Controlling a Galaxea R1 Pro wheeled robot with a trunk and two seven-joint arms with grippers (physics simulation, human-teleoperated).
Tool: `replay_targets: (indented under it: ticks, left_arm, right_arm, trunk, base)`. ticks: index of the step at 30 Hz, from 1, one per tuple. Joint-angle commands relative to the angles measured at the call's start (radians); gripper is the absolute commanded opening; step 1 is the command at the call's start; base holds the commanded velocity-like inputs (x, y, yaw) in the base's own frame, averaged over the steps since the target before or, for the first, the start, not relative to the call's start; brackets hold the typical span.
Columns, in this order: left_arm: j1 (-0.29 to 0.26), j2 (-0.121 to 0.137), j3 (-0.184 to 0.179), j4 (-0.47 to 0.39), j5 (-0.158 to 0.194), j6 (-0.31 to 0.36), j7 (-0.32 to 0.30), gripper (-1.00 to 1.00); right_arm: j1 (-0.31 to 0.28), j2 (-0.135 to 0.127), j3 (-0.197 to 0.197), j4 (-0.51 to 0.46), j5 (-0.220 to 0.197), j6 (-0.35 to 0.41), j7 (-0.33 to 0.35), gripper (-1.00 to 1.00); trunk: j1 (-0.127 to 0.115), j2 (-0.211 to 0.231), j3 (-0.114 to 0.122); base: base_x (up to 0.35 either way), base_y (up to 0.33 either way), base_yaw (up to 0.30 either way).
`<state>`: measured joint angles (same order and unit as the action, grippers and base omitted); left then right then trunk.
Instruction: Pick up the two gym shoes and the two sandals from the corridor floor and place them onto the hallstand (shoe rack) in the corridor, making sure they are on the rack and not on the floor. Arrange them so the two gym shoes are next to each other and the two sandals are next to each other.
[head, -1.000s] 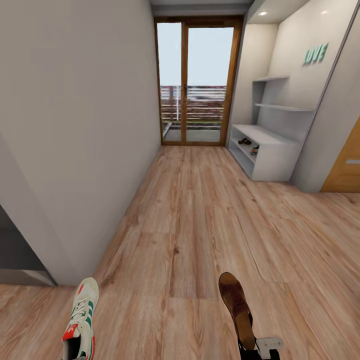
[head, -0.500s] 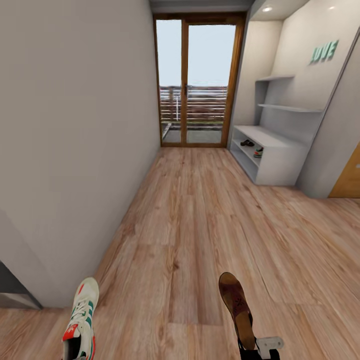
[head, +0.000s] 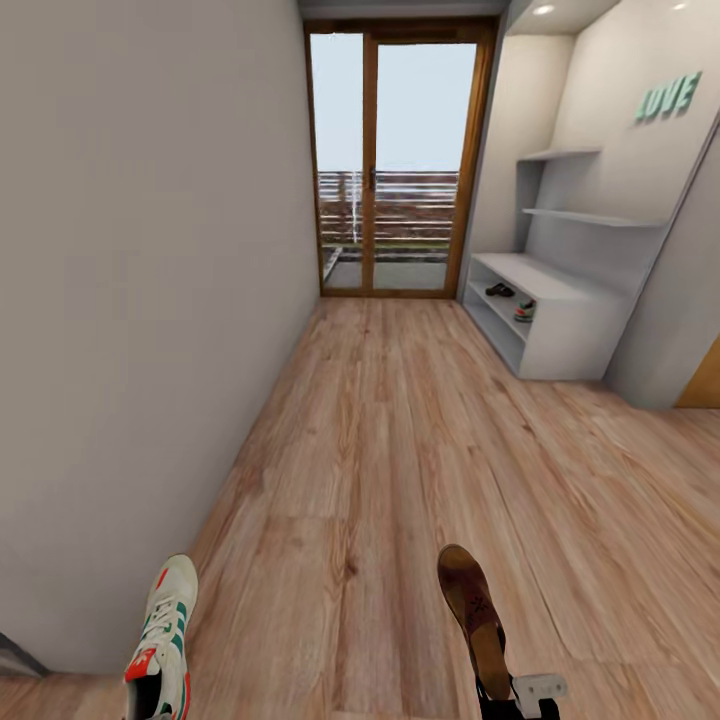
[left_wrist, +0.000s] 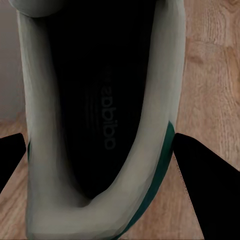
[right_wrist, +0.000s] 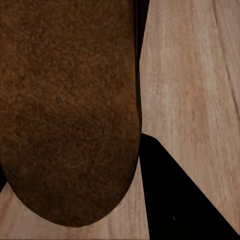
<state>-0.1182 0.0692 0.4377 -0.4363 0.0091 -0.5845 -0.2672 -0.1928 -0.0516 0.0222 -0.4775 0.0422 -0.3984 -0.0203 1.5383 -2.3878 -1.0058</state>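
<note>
At the head view's lower edge: a gym shoe (head: 161, 640) at left and a sandal (head: 473, 612) at right, both carried above the floor (head: 400, 450), toes forward.
Left pincer (left_wrist: 102, 192): closed on the gym shoe's heel, dark fingers (left_wrist: 207, 192) pressing either side.
Right pincer (head: 515, 700): clamped on the sandal's heel end; its brown footbed (right_wrist: 67, 110) faces the wrist camera.
Hallstand (head: 560, 320): far right down the corridor, well apart from the robot.
On its shelf: another sandal (head: 499, 291) near another gym shoe (head: 524, 312).
Corridor end: glass door (head: 392, 170).
</note>
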Motion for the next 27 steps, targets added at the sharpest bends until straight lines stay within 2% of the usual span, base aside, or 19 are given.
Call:
replay_targets:
  ticks: [1, 27]
  left_arm:
    - [-0.001, -0.001, 0.007, 0.001, 0.002, -0.002, -0.010, -1.00]
    - [-0.001, 0.000, 0.007, 0.001, 0.002, -0.002, -0.010, -1.00]
  right_arm:
    - [-0.001, -0.001, 0.002, 0.000, 0.001, -0.002, -0.002, -1.00]
    - [-0.001, -0.001, 0.002, 0.000, 0.001, -0.002, -0.001, -1.00]
  trunk:
    - [0.000, 0.000, -0.001]
    - [0.000, 0.000, -0.001]
  base:
    - [0.339, 0.000, 0.000]
    - [0.339, 0.000, 0.000]
